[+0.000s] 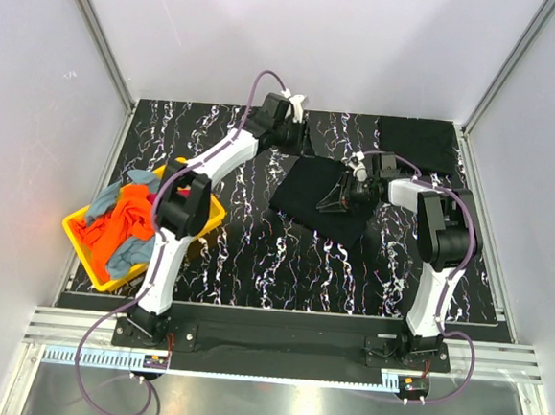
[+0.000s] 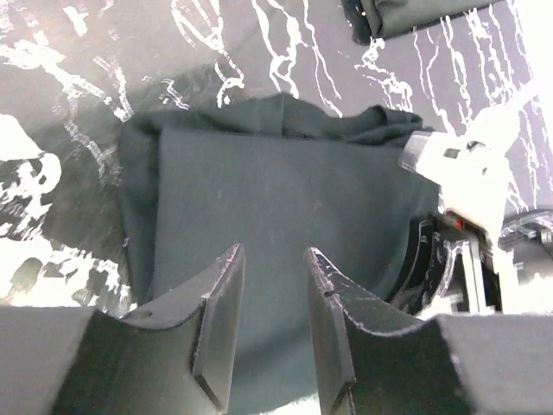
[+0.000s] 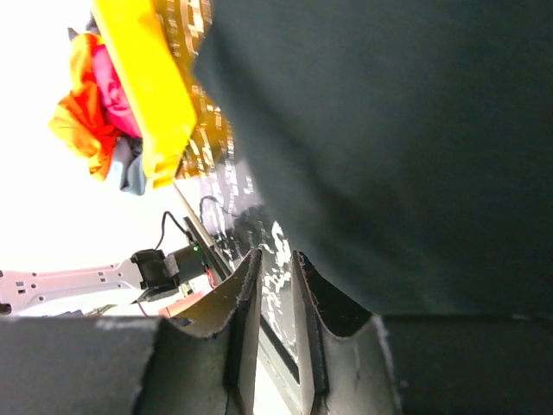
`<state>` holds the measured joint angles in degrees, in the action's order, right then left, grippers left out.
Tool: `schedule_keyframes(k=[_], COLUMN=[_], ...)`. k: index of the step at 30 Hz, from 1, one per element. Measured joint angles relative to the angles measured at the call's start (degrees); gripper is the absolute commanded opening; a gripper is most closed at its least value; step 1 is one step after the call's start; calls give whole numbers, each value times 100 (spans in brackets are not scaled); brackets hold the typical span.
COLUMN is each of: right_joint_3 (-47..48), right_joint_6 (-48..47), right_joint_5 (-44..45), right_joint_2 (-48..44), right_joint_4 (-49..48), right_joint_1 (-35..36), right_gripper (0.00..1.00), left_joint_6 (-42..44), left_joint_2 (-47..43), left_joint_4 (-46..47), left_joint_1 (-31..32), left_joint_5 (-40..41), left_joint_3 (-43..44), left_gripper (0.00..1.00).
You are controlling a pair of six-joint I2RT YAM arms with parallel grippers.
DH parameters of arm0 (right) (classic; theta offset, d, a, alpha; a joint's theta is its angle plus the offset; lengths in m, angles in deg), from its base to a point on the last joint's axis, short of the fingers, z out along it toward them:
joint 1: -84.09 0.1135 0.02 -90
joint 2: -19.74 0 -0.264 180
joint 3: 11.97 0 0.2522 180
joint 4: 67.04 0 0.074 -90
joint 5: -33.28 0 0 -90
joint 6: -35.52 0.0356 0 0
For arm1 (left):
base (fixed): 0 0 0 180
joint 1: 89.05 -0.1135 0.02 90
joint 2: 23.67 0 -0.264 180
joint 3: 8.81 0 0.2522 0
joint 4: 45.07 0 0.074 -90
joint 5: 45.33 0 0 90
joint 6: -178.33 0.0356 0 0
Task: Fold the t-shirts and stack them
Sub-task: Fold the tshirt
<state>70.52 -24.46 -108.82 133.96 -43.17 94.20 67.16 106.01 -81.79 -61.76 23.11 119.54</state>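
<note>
A black t-shirt (image 1: 307,195) lies folded flat in the middle of the table. It also shows in the left wrist view (image 2: 285,190) and the right wrist view (image 3: 389,130). My left gripper (image 1: 298,132) hangs over the shirt's far edge; in its own view (image 2: 274,251) the jaws are open and empty above the cloth. My right gripper (image 1: 341,198) is low at the shirt's right part; in its own view (image 3: 276,255) the jaws stand a narrow gap apart, with bare table showing between them. A second folded black shirt (image 1: 417,144) lies at the back right.
A yellow bin (image 1: 211,222) at the left holds a heap of orange, grey and pink clothes (image 1: 122,224). The bin also shows in the right wrist view (image 3: 147,86). The right arm (image 2: 467,190) lies close beside the shirt. White walls enclose the table.
</note>
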Motion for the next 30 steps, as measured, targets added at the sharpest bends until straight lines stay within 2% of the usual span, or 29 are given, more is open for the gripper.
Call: schedule_keyframes(k=[8, 10, 13, 16, 21, 30], right_joint_3=[-225, -262, -313, -308, -122, 402], right_joint_6=[-20, -26, -59, -76, -87, -195], right_joint_5=[50, 105, 249, 295, 317, 310], right_joint_2=[55, -61, -341, -597, -476, 468], right_joint_4=[11, 68, 151, 170, 175, 181], right_joint_1=[-44, -96, -302, -835, -1622, -1784], right_gripper=[37, 36, 23, 27, 29, 31], left_joint_6=[-2, -72, -79, -72, -66, -140], left_joint_2=[1388, 1539, 1541, 1460, 1283, 1351], left_joint_4=[-13, -13, 59, 227, 487, 807], left_joint_1=[-61, -131, -234, -321, -422, -415], left_joint_5=[-245, -459, -511, -520, -518, -533], left_joint_3=[697, 859, 1080, 1115, 966, 990], left_gripper=[42, 43, 46, 48, 48, 50])
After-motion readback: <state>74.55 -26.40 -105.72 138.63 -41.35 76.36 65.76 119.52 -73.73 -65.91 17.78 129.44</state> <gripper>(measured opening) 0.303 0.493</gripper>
